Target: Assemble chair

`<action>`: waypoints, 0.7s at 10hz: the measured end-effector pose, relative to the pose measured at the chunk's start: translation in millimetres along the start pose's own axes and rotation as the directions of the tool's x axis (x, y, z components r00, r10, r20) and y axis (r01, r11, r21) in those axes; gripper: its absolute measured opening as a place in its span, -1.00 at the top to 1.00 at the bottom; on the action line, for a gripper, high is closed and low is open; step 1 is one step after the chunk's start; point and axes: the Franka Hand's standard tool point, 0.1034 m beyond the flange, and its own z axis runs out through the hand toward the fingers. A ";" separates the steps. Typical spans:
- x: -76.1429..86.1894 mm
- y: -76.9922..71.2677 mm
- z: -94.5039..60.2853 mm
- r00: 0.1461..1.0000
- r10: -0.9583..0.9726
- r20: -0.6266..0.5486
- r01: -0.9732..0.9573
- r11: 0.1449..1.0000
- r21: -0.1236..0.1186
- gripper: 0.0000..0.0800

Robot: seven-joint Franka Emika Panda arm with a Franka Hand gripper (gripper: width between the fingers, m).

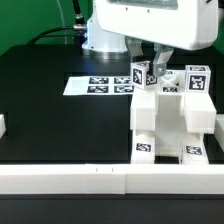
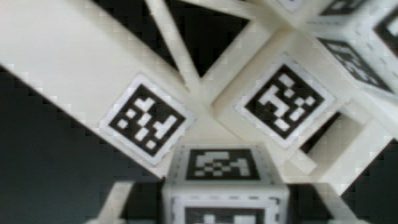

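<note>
The part-built white chair [image 1: 170, 120] stands at the exterior view's right, with tagged blocks at its foot and a tagged post [image 1: 196, 80] at its top. My gripper [image 1: 150, 68] reaches down from above and is shut on a small white tagged cube [image 1: 141, 74] at the chair's top left. In the wrist view the cube [image 2: 217, 165] sits between my two fingers [image 2: 128, 200], with my gripper [image 2: 217, 198] centred on it. Behind it are slanted white chair pieces bearing two large tags [image 2: 285, 100].
The marker board [image 1: 98, 87] lies flat on the black table behind the chair. A low white wall [image 1: 90, 180] runs along the table's front edge. A small white part [image 1: 2, 127] shows at the exterior view's left edge.
</note>
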 end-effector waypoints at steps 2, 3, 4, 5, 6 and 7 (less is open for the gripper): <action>-1.4 -0.6 0.2 0.998 0.059 0.004 -0.059 0.998 0.002 0.28; -1.2 -0.5 0.2 1.000 0.028 0.004 -0.028 1.000 0.002 0.28; -0.5 -0.2 -0.1 0.999 -0.046 0.004 0.046 0.999 0.002 -0.18; 0.4 -0.2 -0.9 0.997 -0.072 0.003 0.072 0.997 0.004 -0.47; 0.4 -0.9 -1.6 0.992 -0.123 0.002 0.123 0.992 0.003 -0.47; 1.4 -1.7 -2.3 0.965 -0.264 -0.002 0.264 0.965 0.004 -0.60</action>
